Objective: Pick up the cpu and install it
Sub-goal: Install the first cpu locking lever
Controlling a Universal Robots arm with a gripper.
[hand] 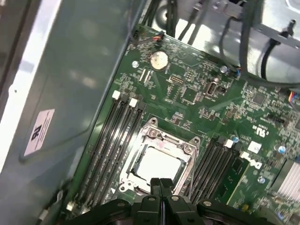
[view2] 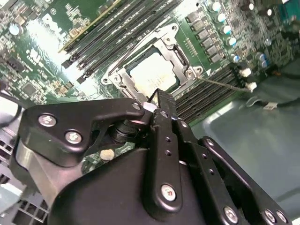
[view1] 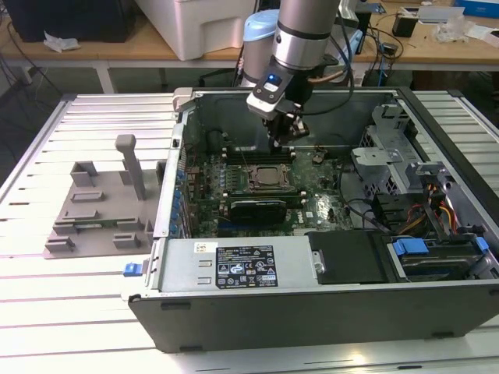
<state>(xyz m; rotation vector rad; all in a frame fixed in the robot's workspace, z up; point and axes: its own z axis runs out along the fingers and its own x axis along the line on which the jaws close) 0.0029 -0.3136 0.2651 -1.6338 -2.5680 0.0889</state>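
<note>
The cpu is a silvery square lying inside the metal socket frame on the green motherboard, and it looks slightly tilted there. It also shows in the second wrist view as the cpu, within the open metal bracket. My gripper hangs inside the open computer case, just above the socket. In both wrist views the black fingers are pressed together, shut, with nothing seen between them. The gripper's tip hovers over one edge of the cpu, apart from it.
Black memory slots flank the socket on both sides. The case's grey wall rises close by. A drive cage and cables fill the exterior view's right. A grey fixture plate with posts sits outside the case on the slatted table.
</note>
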